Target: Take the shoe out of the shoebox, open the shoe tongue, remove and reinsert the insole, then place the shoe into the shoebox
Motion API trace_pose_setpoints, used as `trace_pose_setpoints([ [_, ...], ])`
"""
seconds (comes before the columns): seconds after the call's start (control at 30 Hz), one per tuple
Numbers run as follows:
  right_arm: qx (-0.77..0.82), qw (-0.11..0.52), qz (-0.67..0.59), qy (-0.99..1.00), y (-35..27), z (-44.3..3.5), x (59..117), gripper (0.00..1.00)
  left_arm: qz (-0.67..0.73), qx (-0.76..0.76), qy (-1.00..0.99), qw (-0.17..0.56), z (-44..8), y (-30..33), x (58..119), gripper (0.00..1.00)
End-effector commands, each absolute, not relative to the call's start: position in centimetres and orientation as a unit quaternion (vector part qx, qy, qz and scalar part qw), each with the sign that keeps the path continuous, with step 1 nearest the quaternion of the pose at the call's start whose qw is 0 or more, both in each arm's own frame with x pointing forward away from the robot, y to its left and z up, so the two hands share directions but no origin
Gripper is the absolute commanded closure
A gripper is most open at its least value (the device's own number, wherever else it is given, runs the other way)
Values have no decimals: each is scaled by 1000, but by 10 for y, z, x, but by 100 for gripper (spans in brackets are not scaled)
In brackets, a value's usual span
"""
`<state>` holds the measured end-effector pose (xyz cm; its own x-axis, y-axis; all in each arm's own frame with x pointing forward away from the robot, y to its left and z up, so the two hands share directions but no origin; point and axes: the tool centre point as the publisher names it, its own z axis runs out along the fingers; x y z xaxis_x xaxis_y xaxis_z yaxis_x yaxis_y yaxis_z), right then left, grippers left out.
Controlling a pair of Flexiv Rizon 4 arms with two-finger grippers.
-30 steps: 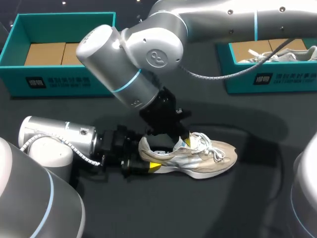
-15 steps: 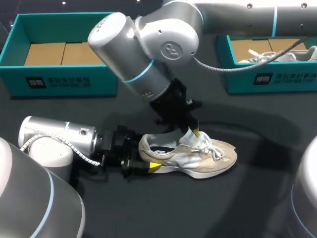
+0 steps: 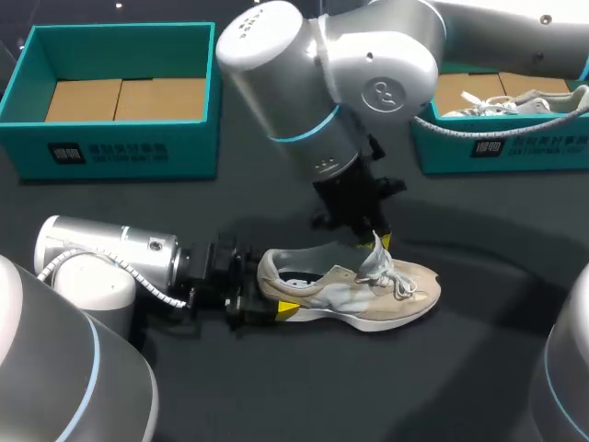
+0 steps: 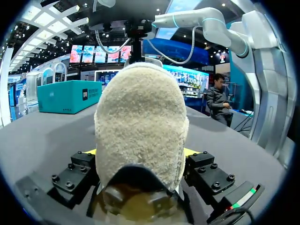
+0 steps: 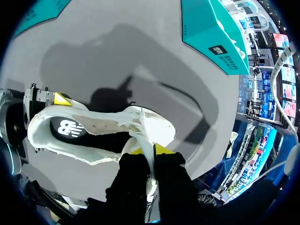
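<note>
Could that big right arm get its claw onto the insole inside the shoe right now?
Probably not yet. The right claw is shut on the tongue, holding it up, so it isn't free. The way itself looks clear: the shoe gapes open and the insole lies uncovered inside.

Two open teal cardboard shoeboxes stand on one dark grey table: the left shoebox and the right shoebox. There are two shoes: one beige and white lace-up sneaker on the tabletop and one white sneaker inside the right shoebox. Two black, yellow-tipped robot grippers are in view: the left gripper and the right gripper.
</note>
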<state>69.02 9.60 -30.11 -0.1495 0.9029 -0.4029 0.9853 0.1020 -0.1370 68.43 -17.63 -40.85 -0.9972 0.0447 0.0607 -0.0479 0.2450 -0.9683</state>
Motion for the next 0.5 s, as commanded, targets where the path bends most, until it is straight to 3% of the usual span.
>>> trace_pose_setpoints([
  [0.03,637,78,-156,751,88,-302,690,100,614,2,-788,36,-413,-175,684,100],
  [0.23,576,37,-117,808,73,-305,696,100,614,2,-788,36,-413,-175,684,100],
  [0.5,537,30,-84,839,61,-313,699,100,614,2,-788,36,-413,-175,684,100],
])
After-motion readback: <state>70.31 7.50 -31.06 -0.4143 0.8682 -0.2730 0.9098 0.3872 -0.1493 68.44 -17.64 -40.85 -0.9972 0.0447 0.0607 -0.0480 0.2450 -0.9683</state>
